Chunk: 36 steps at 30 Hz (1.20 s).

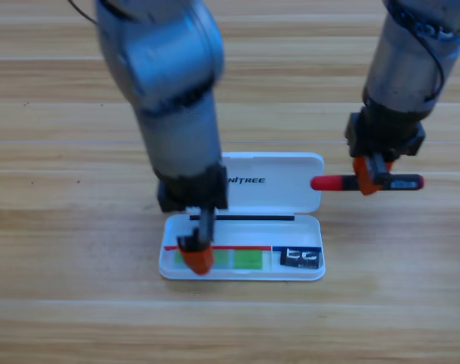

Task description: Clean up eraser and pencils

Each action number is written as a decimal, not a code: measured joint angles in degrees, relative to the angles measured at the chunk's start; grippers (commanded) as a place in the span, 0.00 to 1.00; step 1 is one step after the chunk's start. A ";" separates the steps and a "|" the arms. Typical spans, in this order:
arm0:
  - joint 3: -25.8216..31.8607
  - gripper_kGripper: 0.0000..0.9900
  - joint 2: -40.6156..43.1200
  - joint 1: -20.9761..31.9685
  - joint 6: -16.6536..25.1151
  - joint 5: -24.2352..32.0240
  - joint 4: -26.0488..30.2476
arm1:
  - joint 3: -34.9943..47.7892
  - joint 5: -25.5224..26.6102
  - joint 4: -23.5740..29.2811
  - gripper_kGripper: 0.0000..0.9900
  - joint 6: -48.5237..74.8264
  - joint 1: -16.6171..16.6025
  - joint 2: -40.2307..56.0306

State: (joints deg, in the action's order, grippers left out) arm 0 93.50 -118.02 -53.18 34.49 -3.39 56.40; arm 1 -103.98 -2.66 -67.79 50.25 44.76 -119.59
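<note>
Two grippers are shown over a wooden table, seen from above. The left gripper hovers above the front tray of an open white case, its orange jaws pointing down at the green pencil, which lies flat in the tray directly beneath and to the right of the jaw tips. Whether these jaws are parted or closed cannot be told, since the gap is hidden. The eraser is seen further to the right of this gripper, in the tray's right end.

The right gripper is held beyond the case's right edge, clamped around the middle of the red-and-black pencil, which sticks out level on both sides of the jaws, red end toward the case.

A risk is judged in the crowding: the green pencil could be dragged out if the left gripper is lifted with it caught. The long pencil could strike the raised lid or the left arm if it is brought in while the tray is occupied.

The table is pale, striped plank wood; little else of the room is visible.
</note>
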 measured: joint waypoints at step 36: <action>-15.46 1.00 28.25 26.12 3.34 4.99 -1.76 | -25.53 0.02 -7.14 0.23 -4.91 10.61 -18.33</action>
State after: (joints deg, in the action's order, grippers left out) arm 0 78.04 -89.77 -27.06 37.84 1.60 54.64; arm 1 -129.51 -2.63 -74.93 45.33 55.37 -137.92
